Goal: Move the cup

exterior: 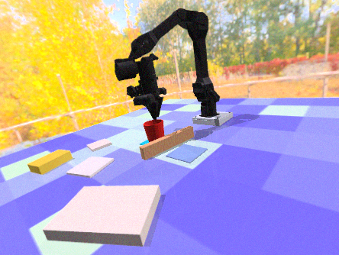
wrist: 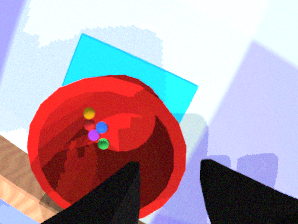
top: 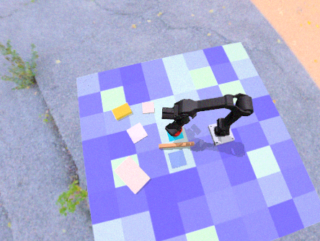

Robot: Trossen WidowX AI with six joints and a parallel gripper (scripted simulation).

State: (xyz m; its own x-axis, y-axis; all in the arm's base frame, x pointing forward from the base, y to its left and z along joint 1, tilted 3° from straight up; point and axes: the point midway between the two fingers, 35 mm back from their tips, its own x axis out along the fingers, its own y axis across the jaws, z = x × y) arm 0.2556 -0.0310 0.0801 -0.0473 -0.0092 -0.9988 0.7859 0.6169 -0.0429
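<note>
The red cup (top: pixel 178 133) (exterior: pixel 154 130) (wrist: pixel 45 120) stands upright at the cyan pad (top: pixel 175 138) (exterior: pixel 143 143) (wrist: pixel 132 62); its base is partly hidden behind the wooden bar. Several marbles (wrist: pixel 95 131) lie inside the cup. The blue pad (top: pixel 177 159) (exterior: pixel 187 153) lies across the bar and bears nothing. My gripper (exterior: pixel 155 118) (wrist: pixel 170 170) is open, fingers parted and holding nothing. Its tips are just above the rim; in the wrist view one finger shows over the cup's inside and the other beyond its right edge.
The wooden bar (top: pixel 176 145) (exterior: pixel 168 143) (wrist: pixel 14 162) stands between the two pads. A yellow block (top: pixel 122 111) (exterior: pixel 50 162), a large pale slab (top: pixel 132 174) (exterior: pixel 103 210) and two smaller pale tiles lie off to the side.
</note>
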